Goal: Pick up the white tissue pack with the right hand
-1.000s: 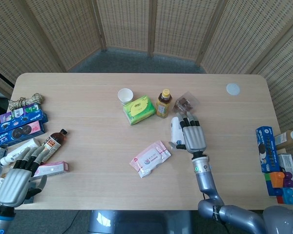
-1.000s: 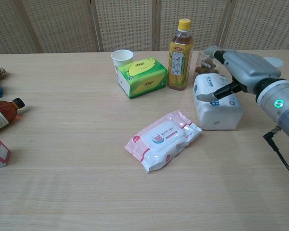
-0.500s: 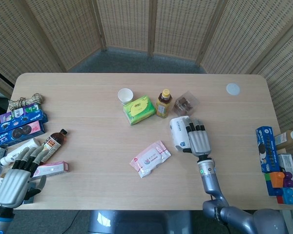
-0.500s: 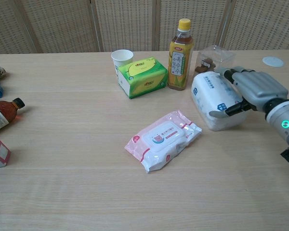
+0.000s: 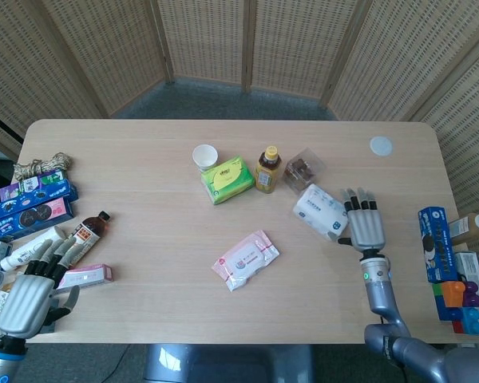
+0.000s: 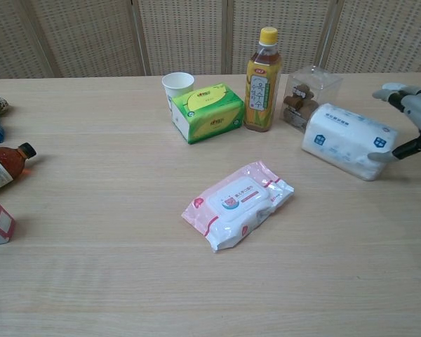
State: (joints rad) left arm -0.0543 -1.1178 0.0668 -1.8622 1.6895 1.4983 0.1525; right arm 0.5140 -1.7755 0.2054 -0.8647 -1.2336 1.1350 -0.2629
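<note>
The white tissue pack (image 5: 322, 211) (image 6: 349, 140) lies slantwise on its long side at the right of the table, near the clear snack box. My right hand (image 5: 365, 223) (image 6: 415, 118) is open beside its right end. The thumb (image 6: 389, 154) presses the near lower corner, and the other fingers (image 6: 398, 91) stretch out straight behind it. The pack is on the tabletop. My left hand (image 5: 25, 297) hovers at the front left edge with fingers apart, holding nothing.
A pink wet-wipe pack (image 6: 237, 203) lies mid-table. A green tissue box (image 6: 209, 111), paper cup (image 6: 177, 85), yellow tea bottle (image 6: 262, 81) and clear snack box (image 6: 307, 91) line the back. Cookie boxes (image 5: 435, 243) stand at the right edge, bottles and boxes (image 5: 36, 199) at the left.
My right hand has swept to the right, and the white tissue pack has shifted that way too. The pack has turned from pointing front to back to lying slantwise. The left hand is still.
</note>
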